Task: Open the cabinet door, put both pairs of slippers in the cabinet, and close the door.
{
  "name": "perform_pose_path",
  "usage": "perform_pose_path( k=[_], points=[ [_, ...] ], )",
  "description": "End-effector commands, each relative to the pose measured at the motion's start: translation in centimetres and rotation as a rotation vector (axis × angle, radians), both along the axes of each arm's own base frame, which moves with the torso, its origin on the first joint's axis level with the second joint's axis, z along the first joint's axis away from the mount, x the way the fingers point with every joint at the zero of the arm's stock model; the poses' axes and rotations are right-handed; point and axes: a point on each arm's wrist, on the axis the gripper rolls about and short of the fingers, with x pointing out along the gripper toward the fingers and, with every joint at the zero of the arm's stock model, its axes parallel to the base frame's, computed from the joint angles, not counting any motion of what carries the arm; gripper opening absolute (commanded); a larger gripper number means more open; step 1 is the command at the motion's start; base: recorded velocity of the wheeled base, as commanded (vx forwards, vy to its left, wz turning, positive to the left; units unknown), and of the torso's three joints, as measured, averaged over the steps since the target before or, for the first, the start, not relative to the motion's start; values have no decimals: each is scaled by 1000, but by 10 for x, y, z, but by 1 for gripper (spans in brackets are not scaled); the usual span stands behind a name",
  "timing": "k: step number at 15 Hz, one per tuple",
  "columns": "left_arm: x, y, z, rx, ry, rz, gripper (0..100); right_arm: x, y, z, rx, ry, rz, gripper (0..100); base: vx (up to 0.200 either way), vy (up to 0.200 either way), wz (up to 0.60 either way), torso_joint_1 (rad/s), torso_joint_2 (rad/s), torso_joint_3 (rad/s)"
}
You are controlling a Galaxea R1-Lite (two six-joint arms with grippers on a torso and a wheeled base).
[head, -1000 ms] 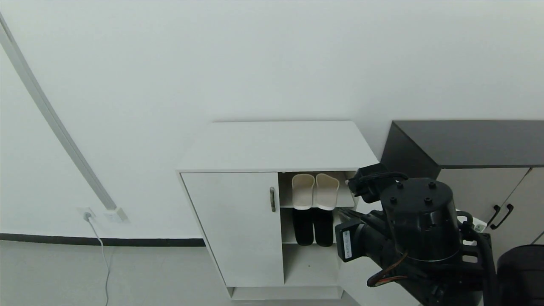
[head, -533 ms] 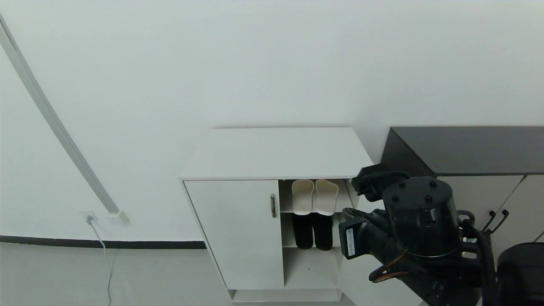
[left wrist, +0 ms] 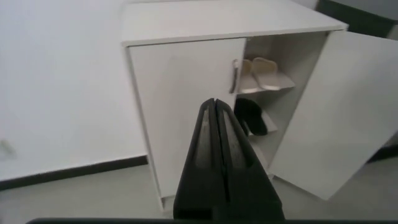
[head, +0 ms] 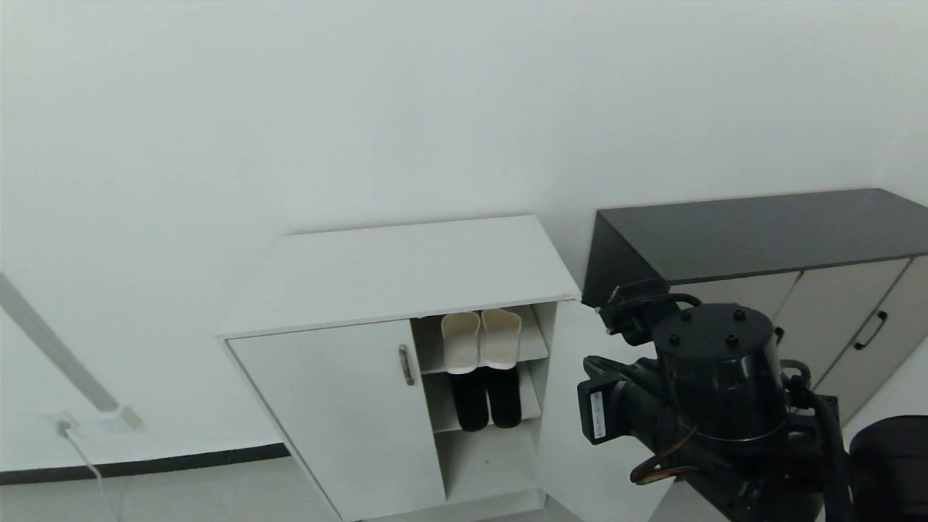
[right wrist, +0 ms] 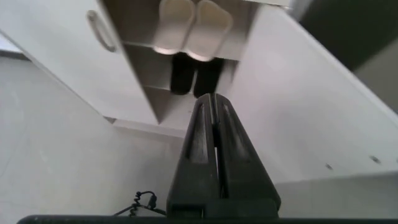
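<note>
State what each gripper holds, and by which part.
Nothing is held. The left gripper and the right gripper are both shut and empty; the slippers sit in the cabinet.

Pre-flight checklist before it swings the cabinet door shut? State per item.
1. Cream pair of slippers on the top shelf: ok.
2. Black pair of slippers on the shelf below: ok.
3. Slipper ends clear of the door line: cannot tell; they reach the shelf fronts.
4. White right cabinet door open, outer face free to push: ok.
5. White left cabinet door shut: ok.
6. Left gripper and right gripper shut, empty: ok.
</note>
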Motion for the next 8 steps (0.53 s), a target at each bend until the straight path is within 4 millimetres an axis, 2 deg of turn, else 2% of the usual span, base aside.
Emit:
perform_pose_path(
  k=[1,2,8],
  points=[
    [0,0,0,0,1,1,0,0,0,0,0,0,-1,0,0,0,-600,7,2,2],
    [0,0,0,0,1,1,0,0,0,1,4,-2,-1,0,0,0,-600,7,2,7],
    [0,0,0,-2,3,1,0,0,0,-1,-3,2,-2,0,0,0,0,0,0,0]
  ],
)
